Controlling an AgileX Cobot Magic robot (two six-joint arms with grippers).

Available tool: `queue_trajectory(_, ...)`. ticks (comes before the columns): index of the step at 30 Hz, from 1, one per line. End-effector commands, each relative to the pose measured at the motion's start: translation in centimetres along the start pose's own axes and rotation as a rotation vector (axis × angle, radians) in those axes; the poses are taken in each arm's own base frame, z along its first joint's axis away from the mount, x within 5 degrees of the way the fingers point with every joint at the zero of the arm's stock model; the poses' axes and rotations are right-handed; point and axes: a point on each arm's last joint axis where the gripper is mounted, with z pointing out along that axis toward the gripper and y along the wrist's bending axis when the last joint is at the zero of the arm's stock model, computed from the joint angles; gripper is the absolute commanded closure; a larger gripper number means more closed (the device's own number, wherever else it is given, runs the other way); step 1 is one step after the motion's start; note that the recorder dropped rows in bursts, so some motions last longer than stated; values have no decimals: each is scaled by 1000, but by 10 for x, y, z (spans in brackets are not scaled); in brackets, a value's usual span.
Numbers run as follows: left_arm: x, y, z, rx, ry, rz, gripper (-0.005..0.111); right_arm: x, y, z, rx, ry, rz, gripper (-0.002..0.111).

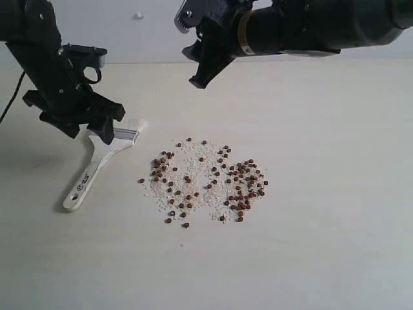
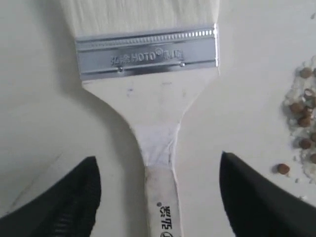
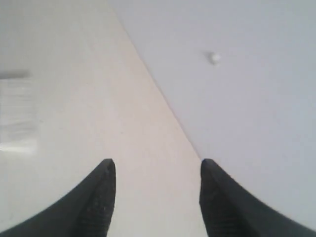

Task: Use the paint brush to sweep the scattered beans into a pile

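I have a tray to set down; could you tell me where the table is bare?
The table is bare right of the beans and below them in the exterior view. Crowded: from the paint brush, under the left gripper, to the beans.

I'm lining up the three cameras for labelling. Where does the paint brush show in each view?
Exterior view: the paint brush lies flat, its handle end nearest the camera and its ferrule end under the left arm.
Left wrist view: it fills the middle, with the handle running between the open left gripper.
Right wrist view: not clearly in it; a blurred pale patch cannot be identified.
Shared landmark: the beans, also seen beside the brush in the left wrist view.
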Motion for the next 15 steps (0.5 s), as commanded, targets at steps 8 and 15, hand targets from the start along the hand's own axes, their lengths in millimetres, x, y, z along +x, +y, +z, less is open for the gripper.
queue_trajectory(8,15,-14,40,-15,21,17,43,-12,-15,-25,100,39,115,59)
queue_trajectory(15,16,-12,54,-78,41,20,43,-8,-22,-31,161,113,120,59)
